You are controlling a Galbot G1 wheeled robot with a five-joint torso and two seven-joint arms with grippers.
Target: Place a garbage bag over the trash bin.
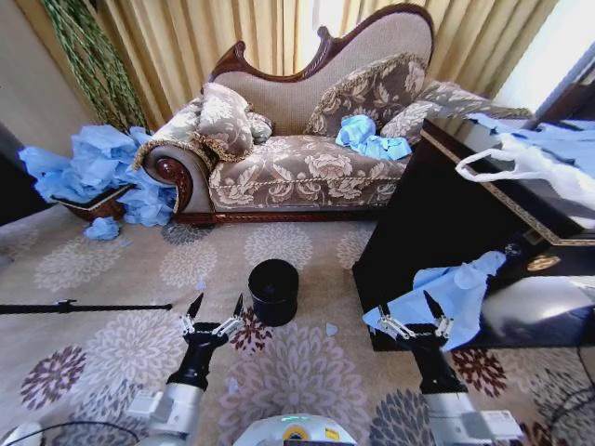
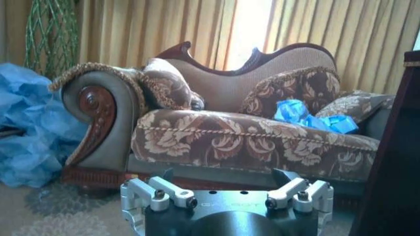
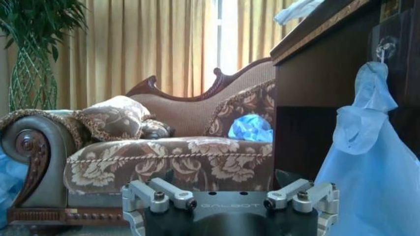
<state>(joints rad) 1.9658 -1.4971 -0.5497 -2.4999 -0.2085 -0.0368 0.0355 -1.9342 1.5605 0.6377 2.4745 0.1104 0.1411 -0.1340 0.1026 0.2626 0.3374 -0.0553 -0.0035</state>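
Head view: trash bin (image 1: 273,289) stands bare on the carpet (image 1: 112,279); garbage bag (image 1: 456,295) hangs from the cabinet (image 1: 437,214); left gripper (image 1: 214,310) and right gripper (image 1: 411,310) released, empty

Black round trash bin (image 1: 273,290) stands upright on carpet; light-blue garbage bag (image 1: 456,295) hangs nearby.

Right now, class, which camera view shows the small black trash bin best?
The head view: the trash bin stands whole and upright on the carpet, ahead of the left gripper and left of the dark cabinet. The wrist views look toward the sofa instead and give nothing of the bin.
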